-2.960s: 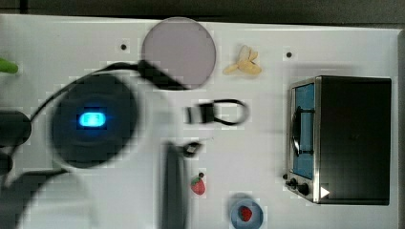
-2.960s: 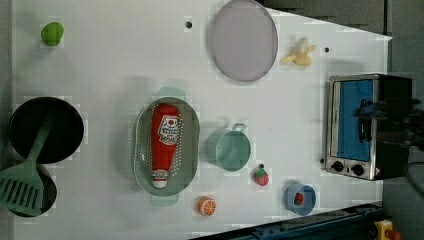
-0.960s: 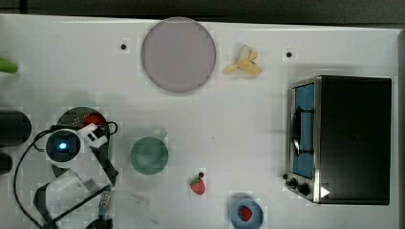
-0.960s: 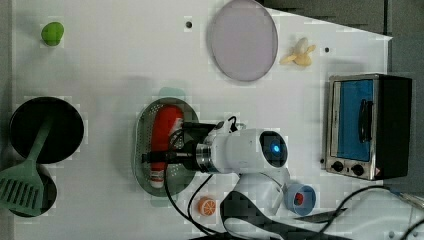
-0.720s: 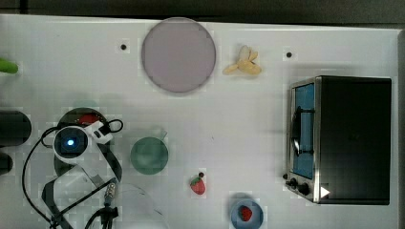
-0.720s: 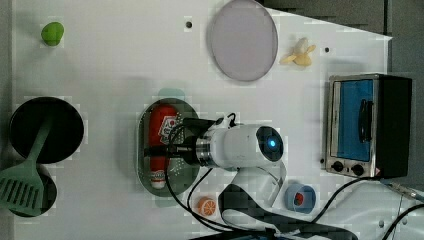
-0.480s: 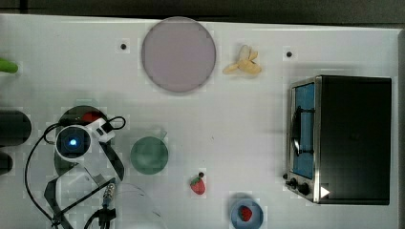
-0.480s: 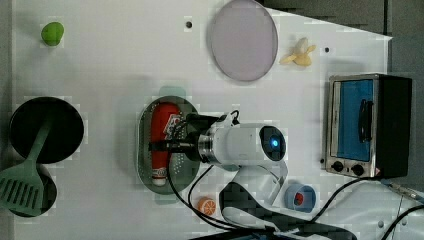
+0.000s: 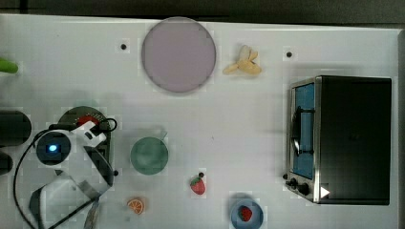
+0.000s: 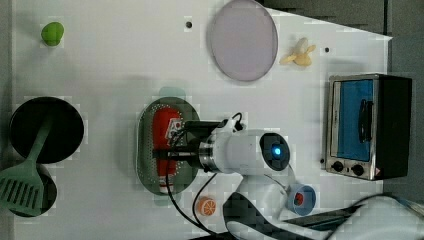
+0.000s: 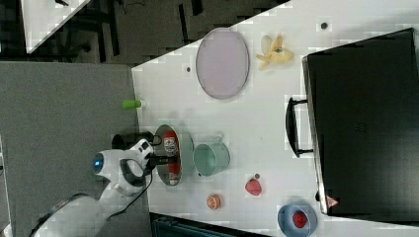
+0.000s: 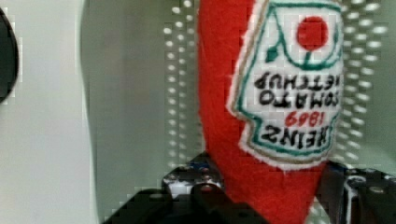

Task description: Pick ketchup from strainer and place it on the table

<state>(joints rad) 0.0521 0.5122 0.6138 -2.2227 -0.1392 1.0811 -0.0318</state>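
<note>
Left view, centre-left of the frame: the gripper reaches into the strainer, jaws pinching the ketchup across its middle — the bottle lies lengthwise inside the oval basket. Wrist view shows the soft red felt-like ketchup, its stitched white label, and the strainer's perforated pale green floor. On the table, bare white room lies above the strainer; a black pan sits to the left view's left, well apart.

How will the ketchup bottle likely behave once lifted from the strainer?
The ketchup looks like stitched felt, so it is probably soft, light and easy to grip. The gripper holds it across its middle, so it should hang fairly balanced. Set on the table, it should hardly roll.
</note>
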